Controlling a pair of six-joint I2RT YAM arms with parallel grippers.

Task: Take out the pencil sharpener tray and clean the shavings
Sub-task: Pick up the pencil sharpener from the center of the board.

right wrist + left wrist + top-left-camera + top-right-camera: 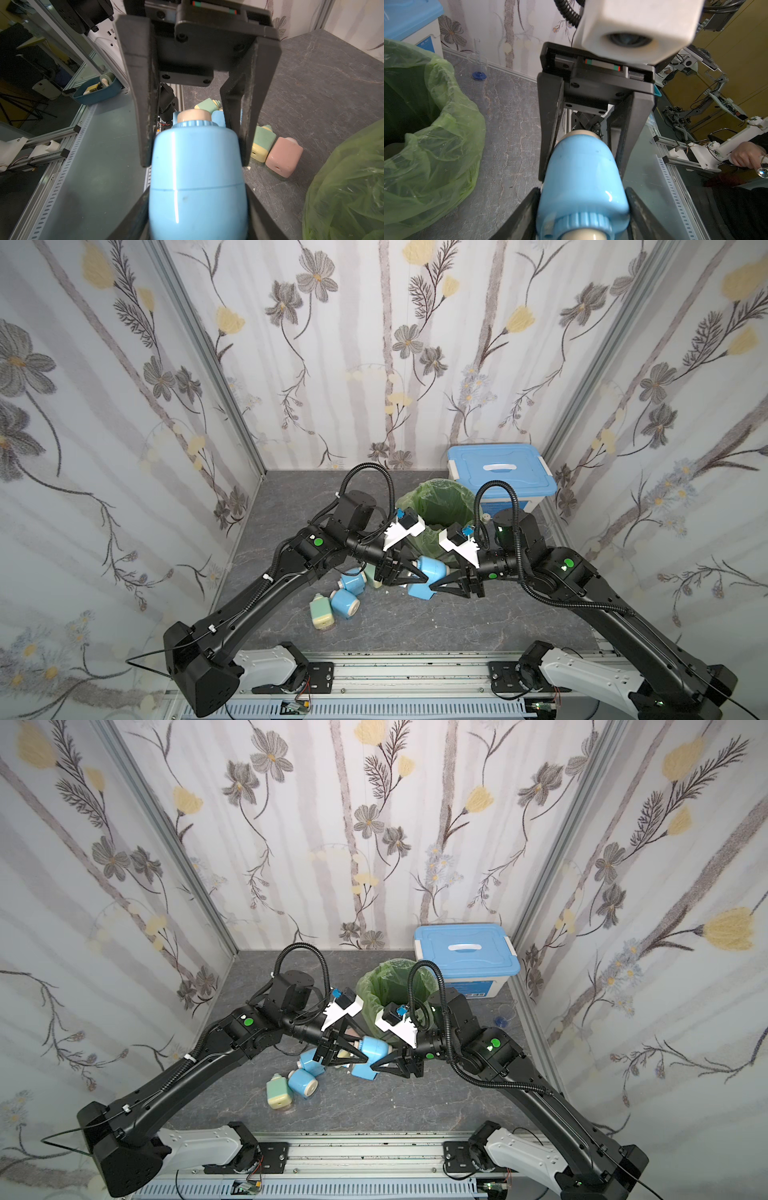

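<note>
A light-blue pencil sharpener (432,570) (374,1048) hangs over the table in front of the bin, held from both ends. My left gripper (422,577) (582,189) is shut on the end with the ribbed ring and cream knob. From the opposite side my right gripper (434,587) (197,187) is shut on the other end. A thin seam (197,189) runs round the blue body. The tray is hidden inside the body. A few tiny whitish shavings (253,189) lie on the table below.
A bin lined with a green bag (436,506) stands just behind the grippers, and a blue-lidded box (498,472) behind that. Several more sharpeners lie at the left: blue (347,603), green and cream (320,610), pink (283,156). A glass cylinder (479,68) stands near the right wall.
</note>
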